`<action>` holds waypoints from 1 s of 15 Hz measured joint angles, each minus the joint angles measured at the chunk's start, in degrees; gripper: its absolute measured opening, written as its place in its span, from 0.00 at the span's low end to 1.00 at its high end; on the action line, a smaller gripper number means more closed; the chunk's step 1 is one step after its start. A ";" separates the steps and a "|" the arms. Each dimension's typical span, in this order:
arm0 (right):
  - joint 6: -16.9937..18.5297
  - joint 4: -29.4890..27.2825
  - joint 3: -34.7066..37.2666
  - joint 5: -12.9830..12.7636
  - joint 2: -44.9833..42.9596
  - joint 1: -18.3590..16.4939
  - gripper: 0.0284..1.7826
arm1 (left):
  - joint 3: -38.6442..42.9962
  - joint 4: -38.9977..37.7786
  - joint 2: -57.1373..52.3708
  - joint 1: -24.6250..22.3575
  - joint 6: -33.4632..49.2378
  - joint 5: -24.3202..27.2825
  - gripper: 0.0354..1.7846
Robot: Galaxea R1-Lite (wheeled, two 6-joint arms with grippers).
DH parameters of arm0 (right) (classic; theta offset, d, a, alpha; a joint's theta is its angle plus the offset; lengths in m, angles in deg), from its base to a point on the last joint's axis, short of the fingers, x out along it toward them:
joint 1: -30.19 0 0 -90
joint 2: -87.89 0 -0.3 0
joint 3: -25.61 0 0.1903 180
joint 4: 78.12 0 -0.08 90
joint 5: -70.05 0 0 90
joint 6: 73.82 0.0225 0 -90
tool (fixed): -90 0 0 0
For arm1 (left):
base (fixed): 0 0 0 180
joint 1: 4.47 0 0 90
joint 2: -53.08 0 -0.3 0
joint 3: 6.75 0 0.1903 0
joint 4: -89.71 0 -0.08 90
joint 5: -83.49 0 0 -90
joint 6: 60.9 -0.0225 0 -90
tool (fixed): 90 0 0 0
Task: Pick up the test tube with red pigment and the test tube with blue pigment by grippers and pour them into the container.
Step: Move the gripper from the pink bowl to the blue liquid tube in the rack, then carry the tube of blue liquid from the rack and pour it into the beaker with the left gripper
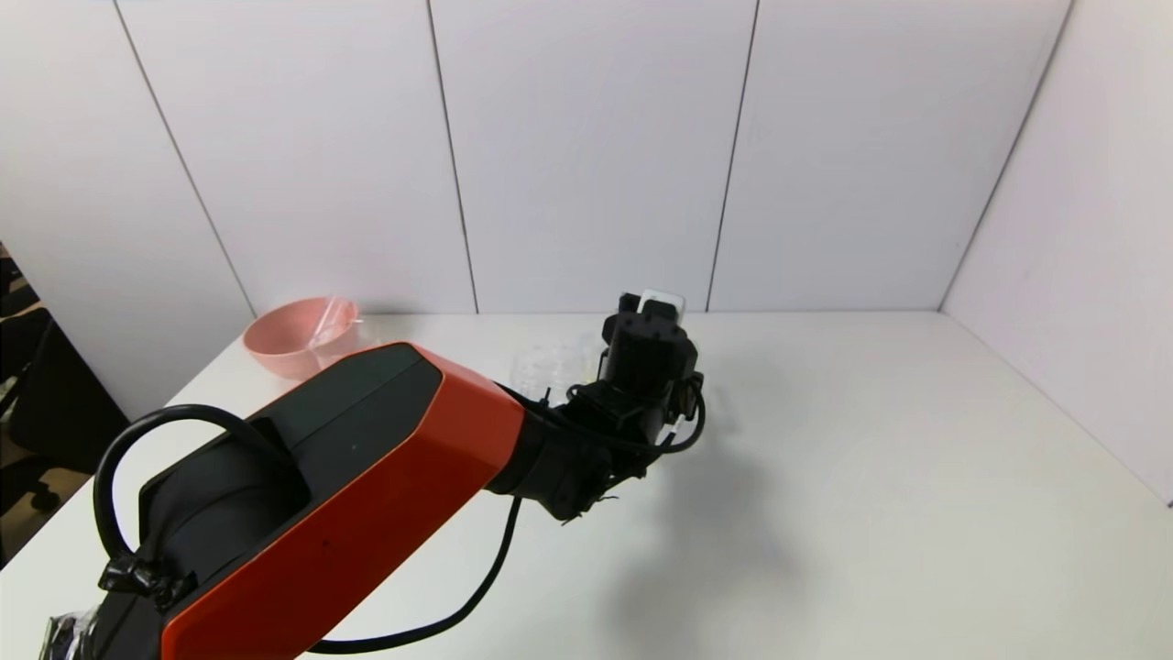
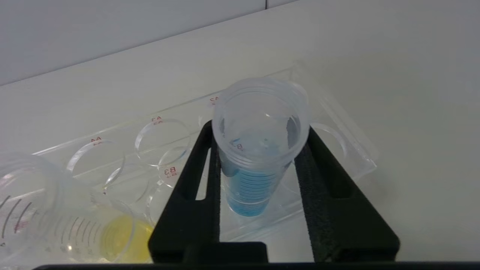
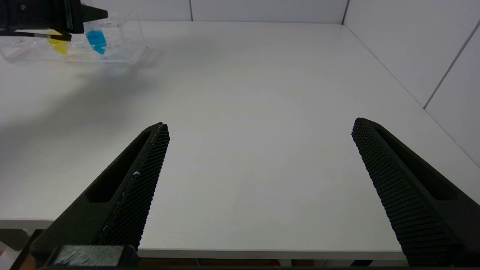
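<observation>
Our left gripper [image 2: 258,180] reaches over the clear rectangular plastic tube rack [image 2: 337,123] at the far left part of the white worktop [image 1: 871,458], and its two black fingers [image 2: 202,176] are clenched on the slim clear graduated test tube with blue pigment [image 2: 255,161], one finger against each side of the tube just below its open rim. The tube stands upright with its blue tip down in a rack hole. Just beside it in the rack we see a second clear tube with a yellow tip [image 2: 112,234], leaning. Our right gripper [image 3: 258,195] hangs at the near edge of the worktop, well apart from the rack, with its fingers spread wide and nothing between them. A pink round bowl [image 1: 301,337] sits at the far left corner, near the wall. We cannot make out the red-tipped tube or the beaker here.
</observation>
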 joint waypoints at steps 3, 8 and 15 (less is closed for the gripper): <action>-0.01 0.00 0.00 -0.02 0.00 0.00 1.00 | 0.20 -0.13 -0.06 -0.02 0.00 0.05 0.24; -0.01 0.00 0.00 -0.02 0.00 0.00 1.00 | 0.52 -0.41 -0.28 0.05 0.00 0.11 0.24; -0.01 0.00 0.00 -0.02 0.00 0.00 1.00 | -0.15 -0.22 -1.33 0.06 -0.10 -0.24 0.24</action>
